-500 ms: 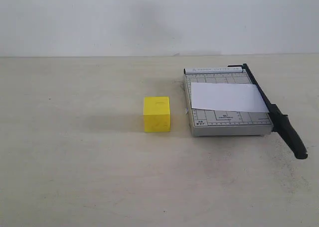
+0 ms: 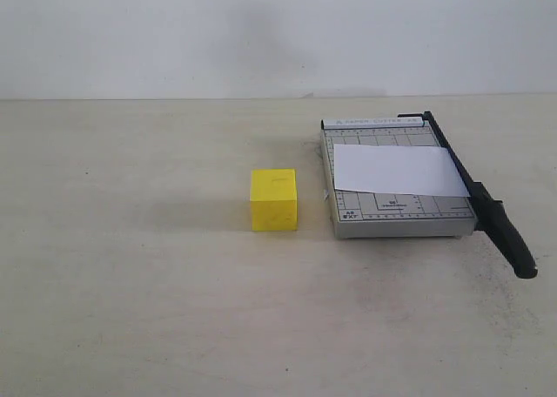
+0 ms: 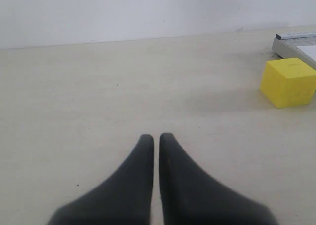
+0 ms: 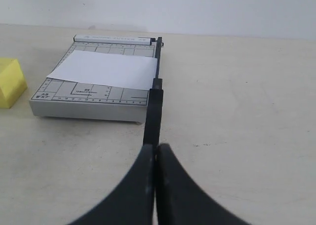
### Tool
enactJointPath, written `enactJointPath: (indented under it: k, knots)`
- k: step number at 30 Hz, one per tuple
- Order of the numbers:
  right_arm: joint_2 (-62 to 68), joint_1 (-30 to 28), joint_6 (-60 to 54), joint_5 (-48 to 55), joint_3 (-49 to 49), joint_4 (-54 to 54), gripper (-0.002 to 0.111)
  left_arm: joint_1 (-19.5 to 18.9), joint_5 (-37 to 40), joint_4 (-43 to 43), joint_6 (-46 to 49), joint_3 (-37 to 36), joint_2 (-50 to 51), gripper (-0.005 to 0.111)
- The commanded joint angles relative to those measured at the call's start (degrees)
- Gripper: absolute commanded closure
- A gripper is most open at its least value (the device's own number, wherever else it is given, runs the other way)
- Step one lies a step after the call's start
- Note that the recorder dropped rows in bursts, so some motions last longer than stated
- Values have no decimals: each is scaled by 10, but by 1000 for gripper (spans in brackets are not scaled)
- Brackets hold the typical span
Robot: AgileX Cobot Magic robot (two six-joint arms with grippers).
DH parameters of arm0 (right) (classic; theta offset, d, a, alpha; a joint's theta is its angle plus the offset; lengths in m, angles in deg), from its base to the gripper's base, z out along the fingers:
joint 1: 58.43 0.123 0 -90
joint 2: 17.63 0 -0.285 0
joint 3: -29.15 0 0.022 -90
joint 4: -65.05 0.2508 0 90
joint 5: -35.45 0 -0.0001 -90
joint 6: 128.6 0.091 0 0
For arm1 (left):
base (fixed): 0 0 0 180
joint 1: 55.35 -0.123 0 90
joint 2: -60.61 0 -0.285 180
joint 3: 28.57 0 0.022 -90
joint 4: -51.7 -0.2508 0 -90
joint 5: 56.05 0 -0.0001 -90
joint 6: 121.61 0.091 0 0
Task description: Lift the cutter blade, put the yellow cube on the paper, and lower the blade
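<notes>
The yellow cube (image 2: 274, 199) sits on the table left of the grey trimmer board (image 2: 400, 216). The white paper (image 2: 400, 171) lies flat across the board. The cutter blade (image 2: 487, 212) lies lowered along the board's right edge, its thick handle sticking out past the front. Neither gripper shows in the exterior view. In the left wrist view my left gripper (image 3: 156, 136) is shut and empty above bare table, with the cube (image 3: 289, 82) well off to one side. In the right wrist view my right gripper (image 4: 157, 146) is shut and empty, just short of the blade handle (image 4: 153, 111); paper (image 4: 106, 69) and cube (image 4: 10, 82) lie beyond.
A pale wall rises behind the beige table (image 2: 130, 284). A corner of the trimmer board (image 3: 296, 41) shows past the cube in the left wrist view.
</notes>
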Motion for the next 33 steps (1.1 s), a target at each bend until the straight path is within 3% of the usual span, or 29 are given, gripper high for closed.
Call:
enactJointPath:
  k: [1,7,11,14,19,23,26,30,33]
  knots:
    - [-3,1,-7,-8,-1,-17,108,1,-8,0,-4,2,-2,102]
    - [-3,1,-5,-43,-1,-27,108,1,-8,0,-4,2,-2,102]
    - [-3,1,91,-127,-1,113,108,1,-8,0,-4,2,-2,102]
    - [-3,1,135,-132,-1,212,108,1,-8,0,-4,2,-2,102]
    - [-3,1,153,-127,-1,284,108,1,-8,0,-4,2,-2,102]
    - [-3,1,153,-266,-3,309,105,1,-8,0,-4,2,-2,102]
    - [22,1,121,-345,-70,232,96,1,-8,0,-4,2,-2,102]
    - [192,1,99,-257,-165,-4,88,1,-8,0,-4,2,-2,102]
    - [346,1,99,-213,-189,-98,84,1,-8,0,-4,2,-2,102]
